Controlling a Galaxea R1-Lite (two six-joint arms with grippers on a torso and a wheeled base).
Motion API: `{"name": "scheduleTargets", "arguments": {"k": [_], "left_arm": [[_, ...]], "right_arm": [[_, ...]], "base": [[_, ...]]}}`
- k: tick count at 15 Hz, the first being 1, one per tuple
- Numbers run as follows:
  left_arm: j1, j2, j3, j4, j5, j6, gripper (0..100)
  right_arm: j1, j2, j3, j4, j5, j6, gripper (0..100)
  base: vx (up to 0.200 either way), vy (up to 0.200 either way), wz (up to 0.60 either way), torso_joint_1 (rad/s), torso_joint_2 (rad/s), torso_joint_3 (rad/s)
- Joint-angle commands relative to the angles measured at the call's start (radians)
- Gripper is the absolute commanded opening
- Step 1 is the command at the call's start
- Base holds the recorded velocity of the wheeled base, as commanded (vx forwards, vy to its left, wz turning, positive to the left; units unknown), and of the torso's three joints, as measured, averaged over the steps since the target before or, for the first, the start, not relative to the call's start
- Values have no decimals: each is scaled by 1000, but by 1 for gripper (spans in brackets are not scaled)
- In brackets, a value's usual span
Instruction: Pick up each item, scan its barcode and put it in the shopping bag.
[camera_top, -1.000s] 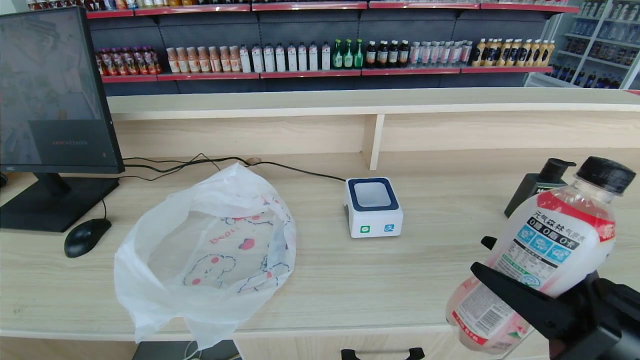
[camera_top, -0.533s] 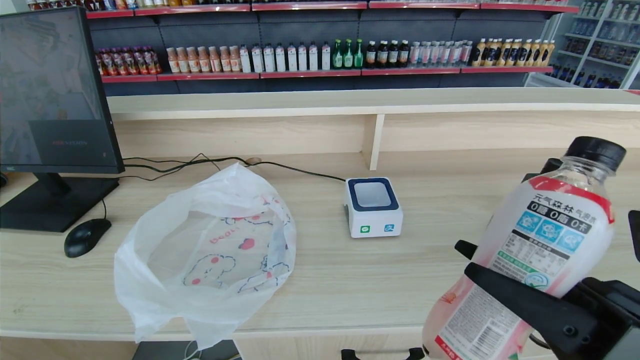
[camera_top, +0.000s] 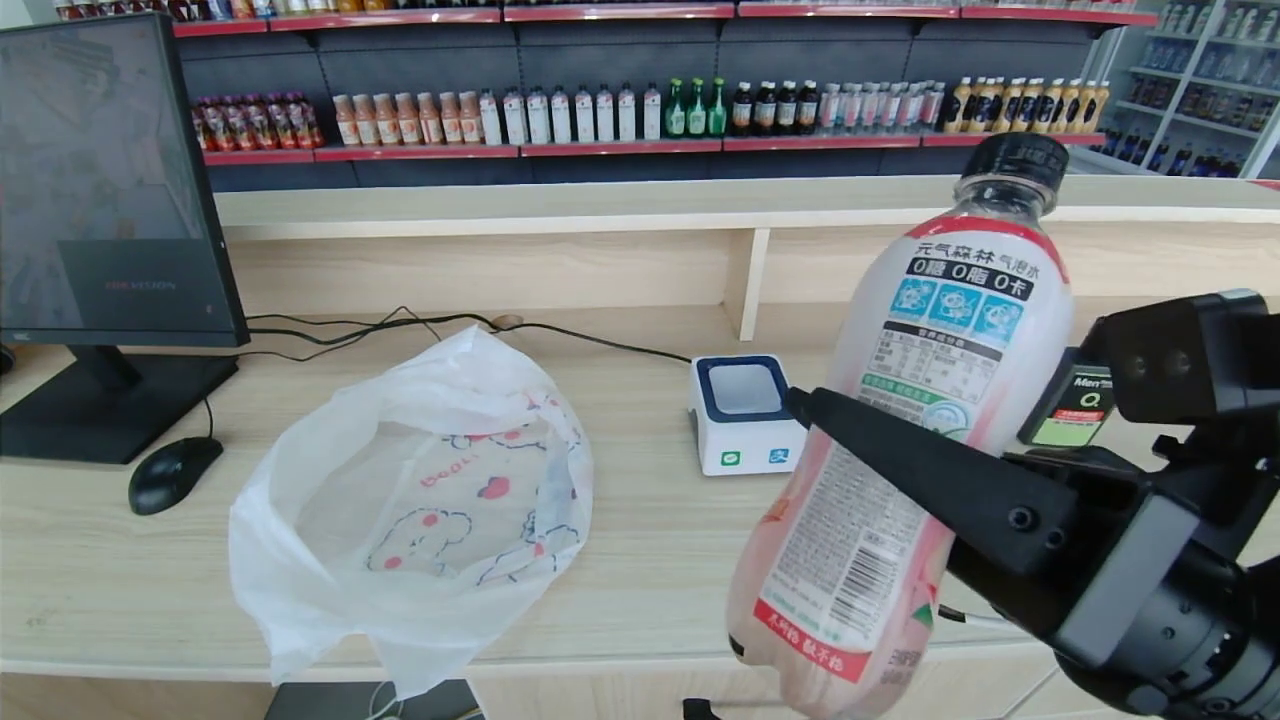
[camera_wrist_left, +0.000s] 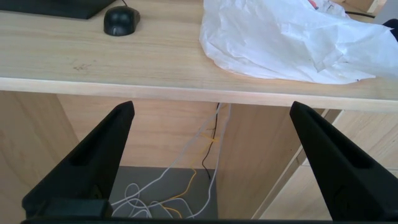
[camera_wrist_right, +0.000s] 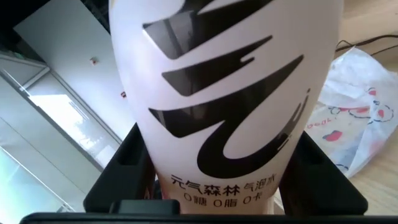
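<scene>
Light wooden counter; raised ledge behind; red-edged shelves stocked with bottles.

On the counter, the bag lies left of the middle. The scanner sits to its right, a bit farther back. The monitor stands far left, with the mouse just before it. At the right, the bottle is up in the right end effector, before a small bottle.
</scene>
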Motion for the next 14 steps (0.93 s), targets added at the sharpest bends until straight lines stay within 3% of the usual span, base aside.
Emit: {"name": "scheduleTargets", "arguments": {"k": [1, 14], "left_arm": [[0, 0, 0, -1, 0, 0, 100], [0, 0, 0, -1, 0, 0, 100]], "right_arm": [[1, 37, -35, 0, 0, 30, 0], [14, 26, -79, 0, 0, 213, 0]], "base": [[0, 0, 0, 0, 0, 0], [0, 0, 0, 0, 0, 0]]}}
